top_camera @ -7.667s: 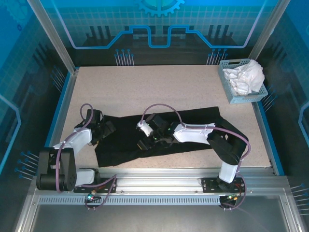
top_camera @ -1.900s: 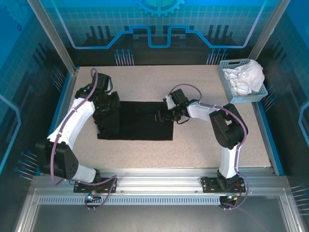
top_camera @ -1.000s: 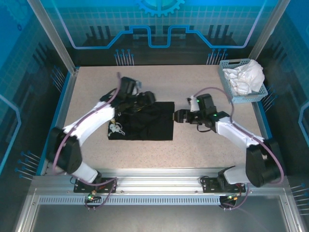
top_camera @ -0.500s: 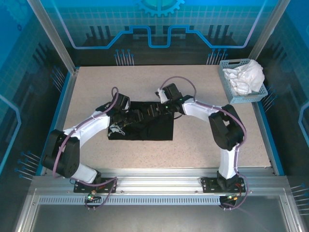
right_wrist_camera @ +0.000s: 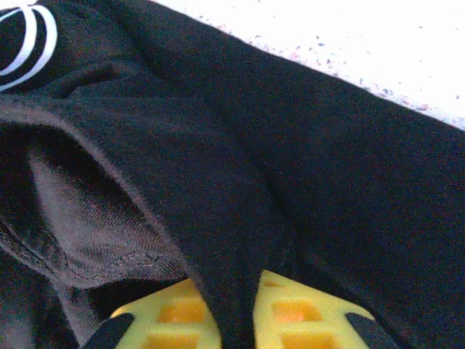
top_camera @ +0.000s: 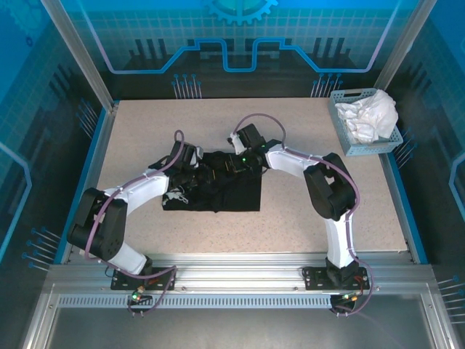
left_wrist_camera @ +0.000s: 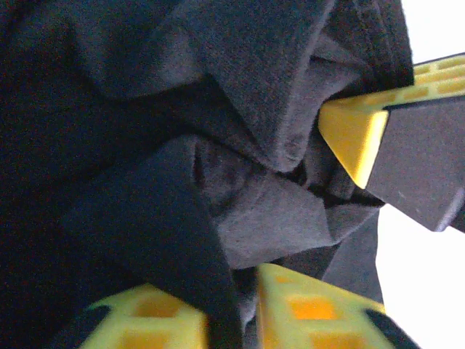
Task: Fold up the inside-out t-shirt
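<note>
- Inside-out t-shirt [top_camera: 232, 195], markings: white curved print lines [right_wrist_camera: 22, 36] in the right wrist view, cut off at the frame corner, no letters legible; small pale graphic [top_camera: 174, 195] on its left part.
- Same item, appearance: black cloth, folded to a rough rectangle, bunched along the far edge; lies just left of centre on the table [top_camera: 145, 131].
- Left gripper [left_wrist_camera: 243, 305]: nearly closed, 1 shirt fold pinched between yellow fingers.
- Right gripper [right_wrist_camera: 236, 313]: nearly closed, pinching 1 shirt fold likewise.
- Basket [top_camera: 363, 150]: far right corner, holds white cloth [top_camera: 370, 113].

Black t-shirt [top_camera: 227, 193] lies partly folded, bunched, mid-table.
</note>
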